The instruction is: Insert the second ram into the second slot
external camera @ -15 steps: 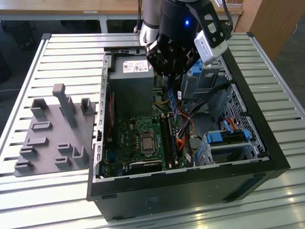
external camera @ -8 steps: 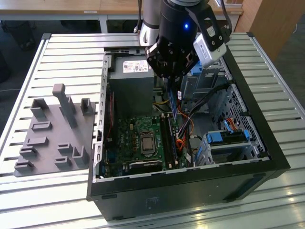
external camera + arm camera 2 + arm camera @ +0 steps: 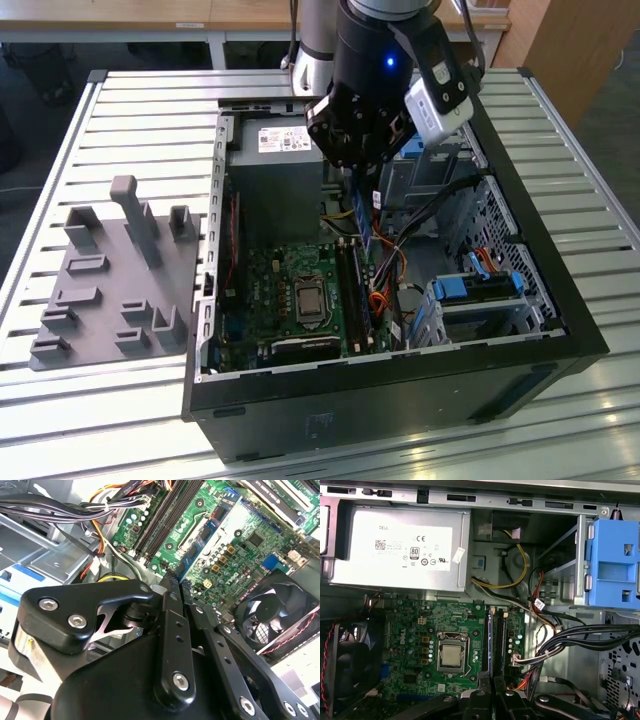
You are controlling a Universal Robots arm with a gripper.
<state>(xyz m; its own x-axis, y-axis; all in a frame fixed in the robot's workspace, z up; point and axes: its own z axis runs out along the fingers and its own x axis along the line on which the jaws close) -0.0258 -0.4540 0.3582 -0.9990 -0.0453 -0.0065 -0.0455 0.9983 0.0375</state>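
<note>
Second ram [image 3: 366,235] is pinched between the fingers of the gripper [image 3: 362,182] and hangs straight down from them, inside the open computer case [image 3: 400,372]. The fingers are closed narrow on the upper edge of the stick. In the exterior view the blue stick reaches from the fingertips down toward the memory slots [image 3: 352,285] of the motherboard [image 3: 270,290]; whether its lower edge touches a slot, I cannot tell. The second wrist view shows the flat face of the stick [image 3: 202,537], with dark chips, running away from the gripper [image 3: 172,580]. The first wrist view shows it edge-on, as a thin blue line [image 3: 489,635] directly ahead of the gripper [image 3: 492,682], over the memory slots [image 3: 501,630]. There the processor [image 3: 452,656] lies to one side of the gripper and the power supply [image 3: 395,550] farther off.
</note>
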